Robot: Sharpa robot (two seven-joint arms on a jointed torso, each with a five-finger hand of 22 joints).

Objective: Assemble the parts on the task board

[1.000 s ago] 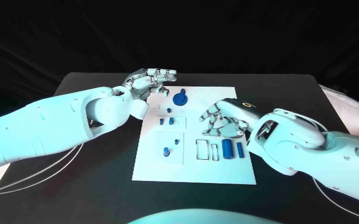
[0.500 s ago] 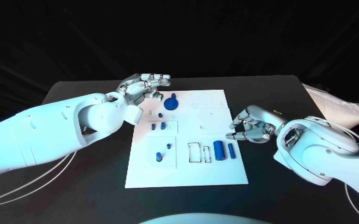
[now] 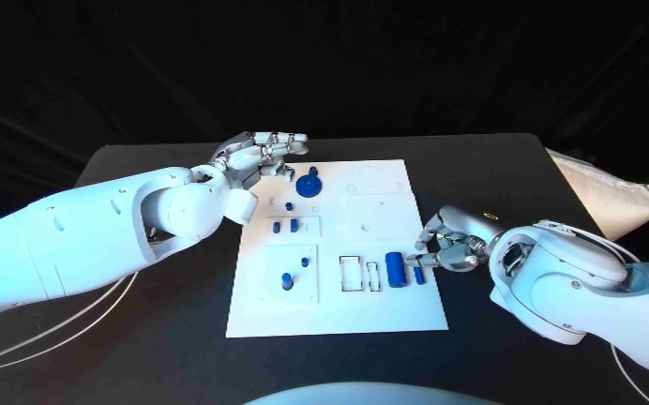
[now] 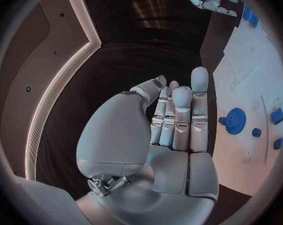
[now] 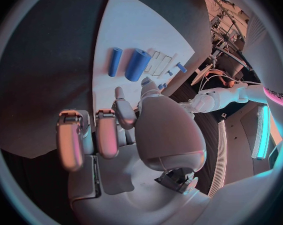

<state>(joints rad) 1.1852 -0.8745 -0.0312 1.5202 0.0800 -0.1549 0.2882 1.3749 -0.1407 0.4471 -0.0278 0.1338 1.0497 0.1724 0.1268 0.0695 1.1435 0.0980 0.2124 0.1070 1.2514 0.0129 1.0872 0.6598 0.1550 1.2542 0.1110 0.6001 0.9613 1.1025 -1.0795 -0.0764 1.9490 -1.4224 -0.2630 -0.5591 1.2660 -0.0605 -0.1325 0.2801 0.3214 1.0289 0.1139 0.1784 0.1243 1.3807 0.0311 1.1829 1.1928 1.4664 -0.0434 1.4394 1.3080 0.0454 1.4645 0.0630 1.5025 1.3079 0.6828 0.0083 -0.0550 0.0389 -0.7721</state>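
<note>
On the white task board [image 3: 385, 213], near its right edge, lie a fat blue cylinder [image 3: 395, 269] and a thin blue pin [image 3: 418, 275]. To pick one well, the right hand [image 3: 449, 241] should come down slowly and pinch just that one. It hangs close beside them, fingers curled, holding nothing. The left hand [image 3: 260, 154] waits at the board's far left corner, fingers straight, holding nothing.

You had two glossy white arms, left arm [image 3: 109, 227] trailing pale cables, each ending in a silver jointed hand [image 3: 257, 155].
</note>
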